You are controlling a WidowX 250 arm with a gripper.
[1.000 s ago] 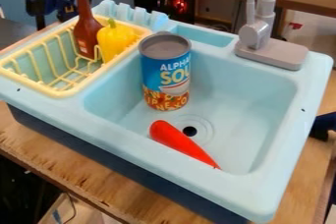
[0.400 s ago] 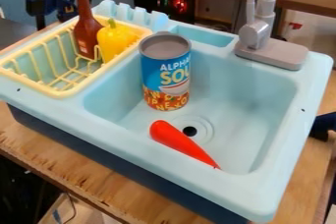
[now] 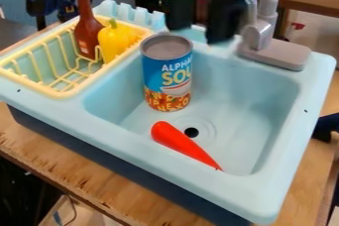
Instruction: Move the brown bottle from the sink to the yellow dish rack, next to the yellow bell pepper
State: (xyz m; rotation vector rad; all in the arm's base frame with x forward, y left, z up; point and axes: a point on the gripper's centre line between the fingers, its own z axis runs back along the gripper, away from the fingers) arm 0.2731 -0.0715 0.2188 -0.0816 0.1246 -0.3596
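Resting on the wooden counter (image 3: 39, 148), the light blue sink (image 3: 112, 131) has a yellow rack (image 3: 56, 92) at its left. The black gripper (image 3: 197, 32) hangs over the back rim, near the grey faucet (image 3: 275, 54), its fingers spread apart and empty. The soup can (image 3: 167, 74) stands upright in the basin. In the rack are a brown bottle (image 3: 86, 31) and a yellow pepper (image 3: 116, 39). A red pointed vegetable (image 3: 182, 142) lies beside the drain hole (image 3: 191, 132).

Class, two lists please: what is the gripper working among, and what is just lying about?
At the work:
- open gripper, over the sink's back edge
- soup can
- gray faucet

Lying about:
- red carrot
- brown bottle
- yellow pepper
- dish rack
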